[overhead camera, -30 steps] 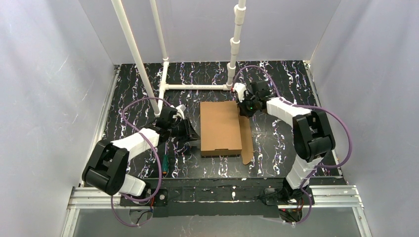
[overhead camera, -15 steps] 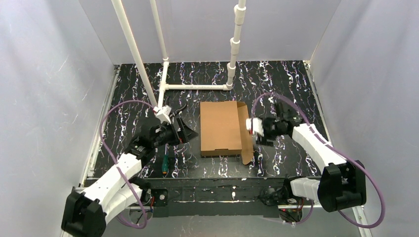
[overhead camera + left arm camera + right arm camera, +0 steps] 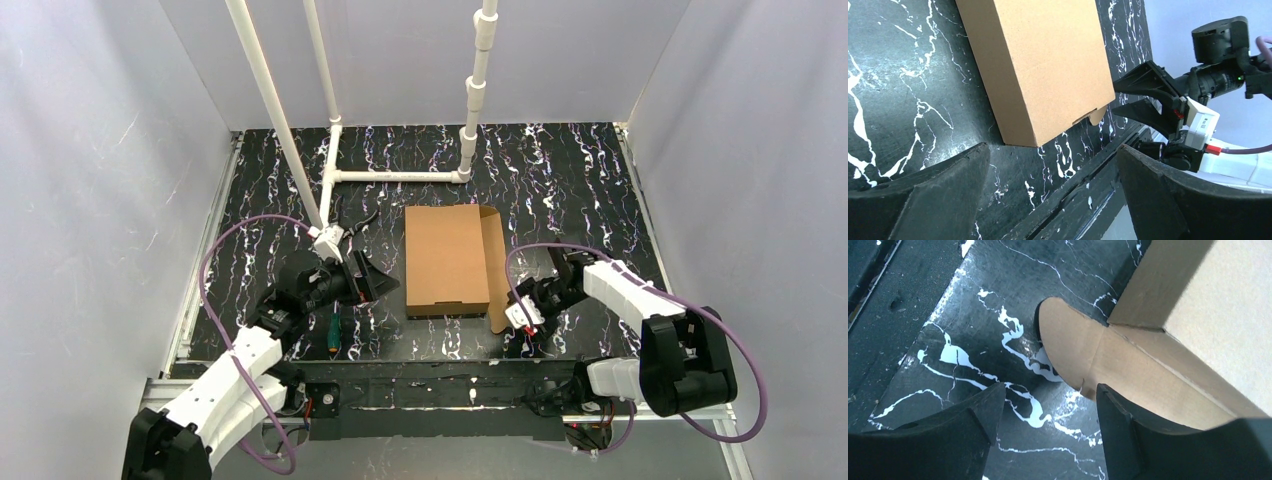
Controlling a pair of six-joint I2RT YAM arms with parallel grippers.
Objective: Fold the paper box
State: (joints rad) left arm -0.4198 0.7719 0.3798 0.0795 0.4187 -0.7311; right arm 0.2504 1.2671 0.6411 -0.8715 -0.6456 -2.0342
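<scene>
The paper box lies flat and closed on the black marbled table, a loose side flap spread along its right edge. My left gripper hovers just left of the box, jaws wide open and empty; its wrist view shows the box ahead of the gripper. My right gripper sits by the flap's near rounded end, open. In the right wrist view the gripper holds only bare table between its fingers, the flap just beyond the right finger.
A white pipe frame stands behind the box, with a slanted pipe above the left arm. A green-handled screwdriver lies beside the left arm. Grey walls close in both sides. A metal rail runs along the near edge.
Both grippers have opened. The right arm swung from the box's far right corner back to the flap's near end. The left gripper rose a little.
</scene>
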